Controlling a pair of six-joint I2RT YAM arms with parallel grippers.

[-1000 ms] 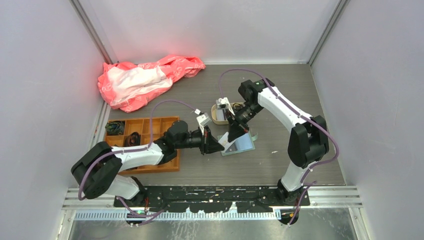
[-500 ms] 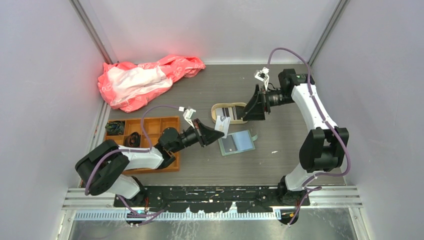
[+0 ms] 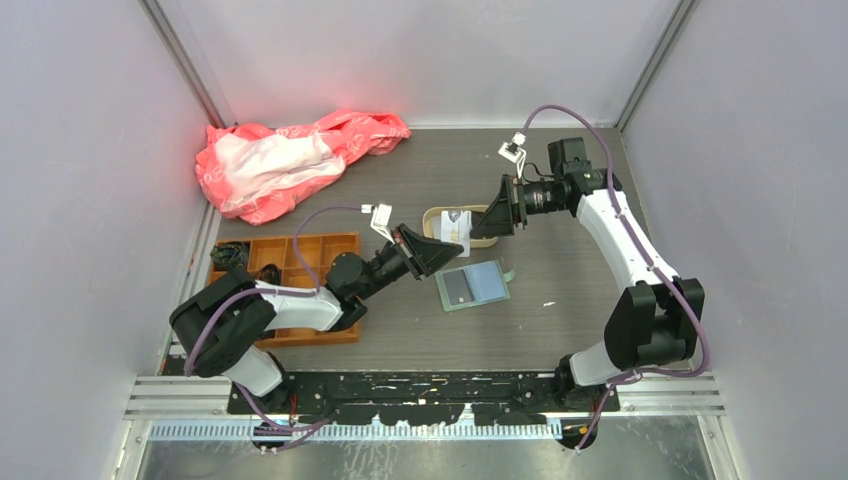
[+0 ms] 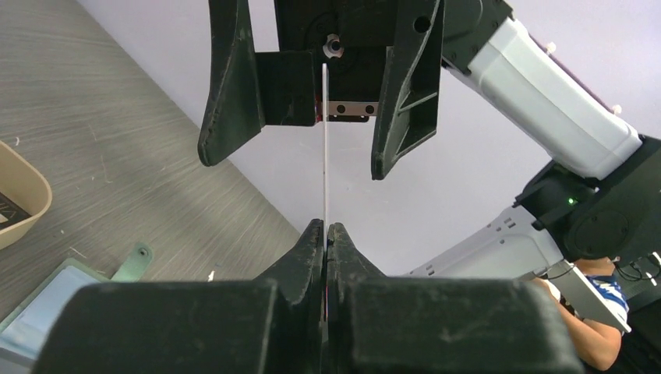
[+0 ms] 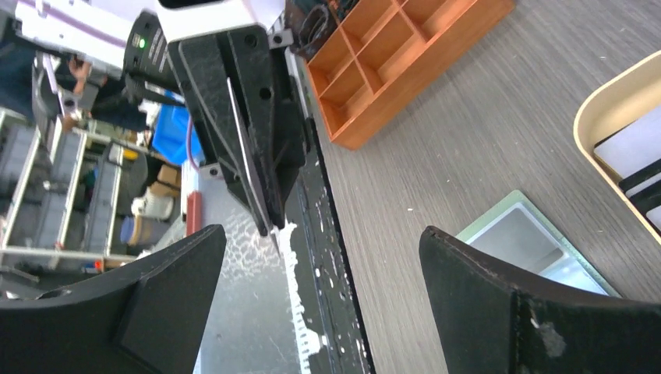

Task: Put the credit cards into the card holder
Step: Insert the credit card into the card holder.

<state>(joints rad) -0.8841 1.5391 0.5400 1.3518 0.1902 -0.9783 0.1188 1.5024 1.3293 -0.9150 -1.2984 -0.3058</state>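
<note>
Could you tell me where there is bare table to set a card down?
Bare table lies between the card holder and the near rail, and behind the beige tray towards the pink cloth. Around the tray, left tool and right tool crowd.

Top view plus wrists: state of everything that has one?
left gripper, shut on the white card, held in the air.
right gripper, open, empty.
card holder, lying open, flat.
beige tray, holds more cards.
orange tray, some compartments filled.
</note>
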